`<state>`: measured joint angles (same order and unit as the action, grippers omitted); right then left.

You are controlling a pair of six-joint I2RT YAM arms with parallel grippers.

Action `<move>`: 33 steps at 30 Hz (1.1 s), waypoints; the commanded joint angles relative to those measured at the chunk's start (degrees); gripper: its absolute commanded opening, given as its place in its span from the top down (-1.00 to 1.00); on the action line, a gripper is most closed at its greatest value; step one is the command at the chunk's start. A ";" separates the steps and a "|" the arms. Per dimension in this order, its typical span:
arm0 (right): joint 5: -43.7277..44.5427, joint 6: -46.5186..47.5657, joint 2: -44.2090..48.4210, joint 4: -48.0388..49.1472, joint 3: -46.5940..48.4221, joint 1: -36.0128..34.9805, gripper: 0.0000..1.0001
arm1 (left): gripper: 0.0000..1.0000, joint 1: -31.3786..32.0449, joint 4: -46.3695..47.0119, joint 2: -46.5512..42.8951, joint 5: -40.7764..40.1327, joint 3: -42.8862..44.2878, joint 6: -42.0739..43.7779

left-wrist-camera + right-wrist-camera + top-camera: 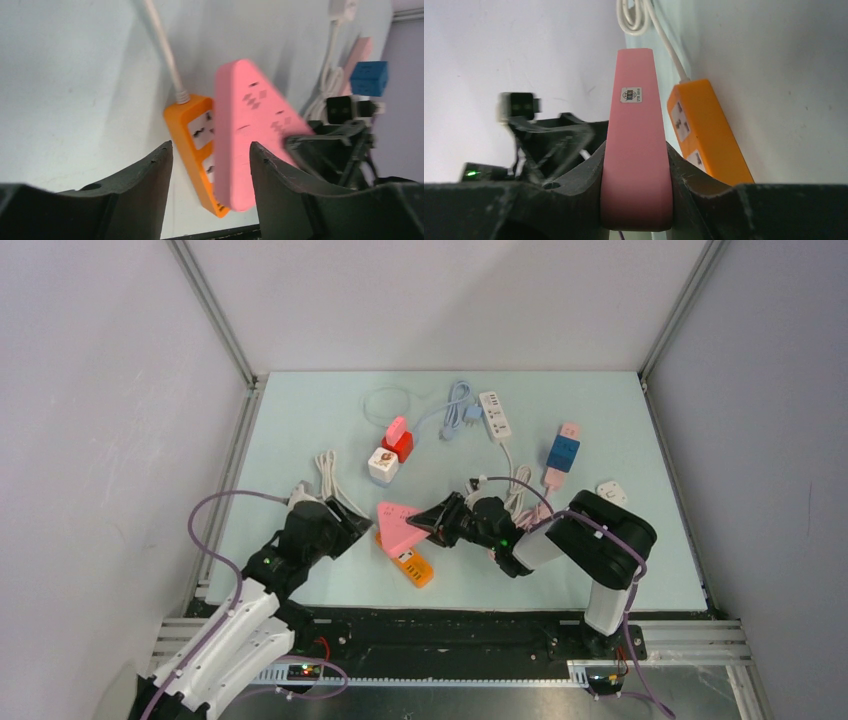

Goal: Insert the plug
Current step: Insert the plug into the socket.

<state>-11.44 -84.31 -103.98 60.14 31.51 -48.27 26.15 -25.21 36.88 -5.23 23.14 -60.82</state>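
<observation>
The right claw (420, 523) is clamped on the narrow end of a pink power strip (398, 523), a wedge-shaped one. It holds the strip roughly flat near the middle front of the bench (620, 570), with the socket face turned upward. Through the right wrist camera the two fingers (591, 170) press flat against both sides of the pink body. The left claw (350, 525) sits just beside the strip's wide end with its jaws apart and nothing between them, and its own camera looks out between the fingers (150, 170) at the pink sockets. An orange power strip (412, 567) lies flat on the bench just under and beside the pink one; I can't tell if they touch. Its white cord (167, 55) runs off from the far end. Further back there are a white power strip (494, 414), a blue cube adapter (564, 451) and a red adapter (398, 443). I can't make out which plug is meant.
</observation>
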 commanded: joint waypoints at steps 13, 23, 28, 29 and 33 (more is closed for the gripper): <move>17.68 10.01 -2.20 18.95 -7.42 -4.56 1.00 | -0.46 0.31 5.07 -3.76 0.63 0.97 11.26; 21.49 5.45 -6.78 25.47 -10.13 -3.42 1.00 | -0.55 0.48 24.58 13.80 10.60 -0.40 9.23; 21.71 0.26 -10.07 25.60 -12.51 -4.20 1.00 | -0.54 0.91 28.06 15.14 9.47 0.33 8.96; 21.83 -1.30 -10.61 25.61 -12.67 -4.66 1.00 | -0.54 0.92 28.34 15.21 9.26 0.62 9.33; 22.07 -3.07 -12.87 25.72 -12.47 -5.58 1.00 | -0.54 1.00 28.49 18.07 10.25 1.80 11.10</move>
<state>8.16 -86.04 -114.24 86.21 20.05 -52.82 26.63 -0.49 52.53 3.75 22.90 -51.37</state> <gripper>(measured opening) 0.383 0.772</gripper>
